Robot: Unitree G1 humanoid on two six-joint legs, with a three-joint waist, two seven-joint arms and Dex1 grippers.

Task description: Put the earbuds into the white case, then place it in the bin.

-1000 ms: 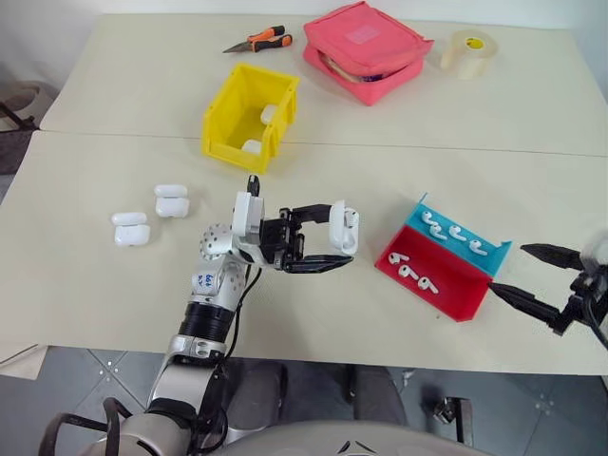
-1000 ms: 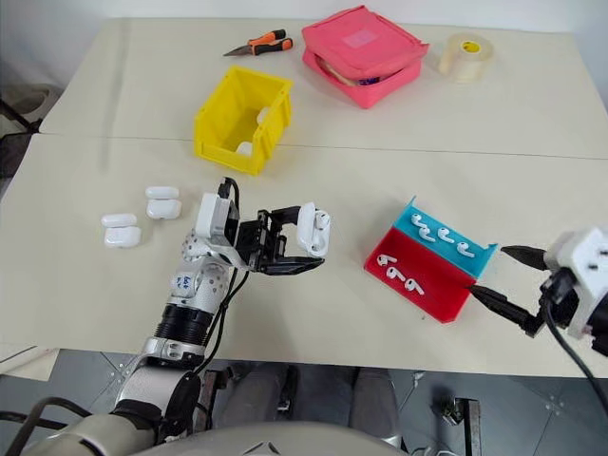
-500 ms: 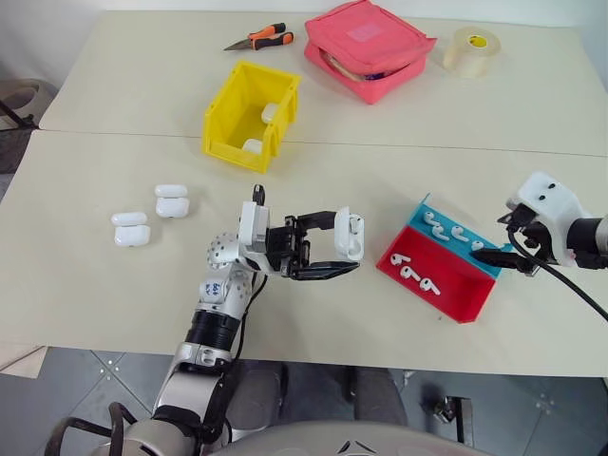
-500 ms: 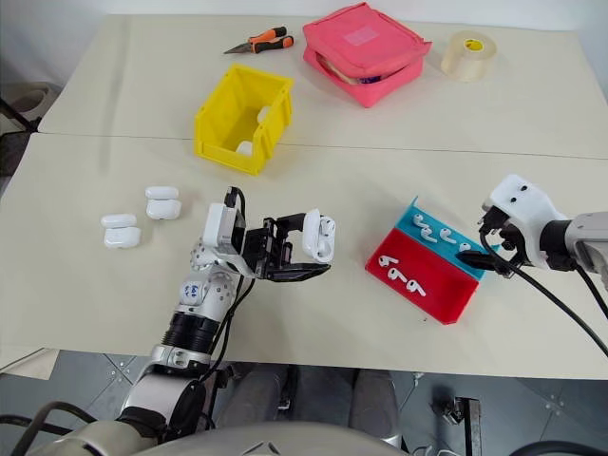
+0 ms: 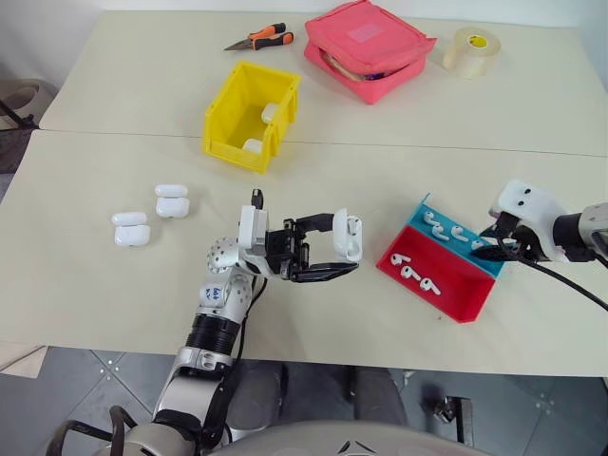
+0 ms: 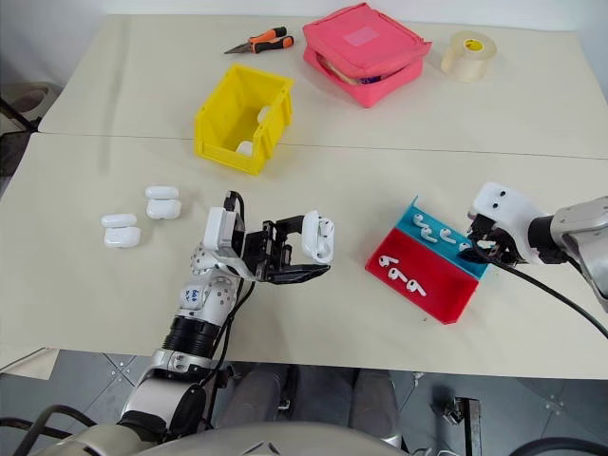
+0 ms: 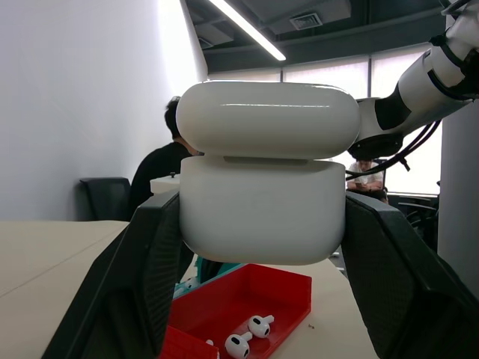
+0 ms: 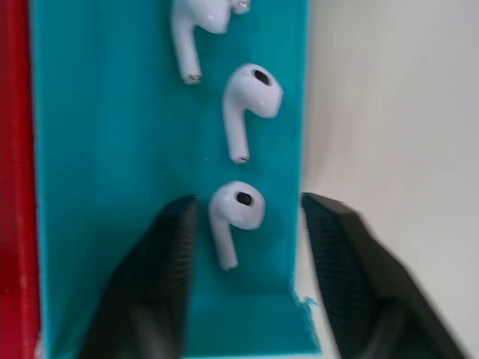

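The right gripper (image 8: 243, 224) has swung in from the table's right side, fingers now half-closing astride the end earbud (image 8: 233, 209) in the tray's blue half (image 8: 97, 187), while the left gripper (image 5: 328, 249) keeps pinching the white case (image 5: 347, 236) mid-table, so pickup looks imminent.

We see two cream tables (image 5: 114, 285) pushed together edge to edge, with grey floor tiles (image 5: 76, 380) below the near edge. From the left wrist view, a white wall (image 7: 75, 105) runs along one side, a long ceiling light strip (image 7: 251, 31) glows overhead, big windows (image 7: 397, 149) stand at the far end, and a seated person (image 7: 161, 168) faces away beside a dark chair (image 7: 101, 198).
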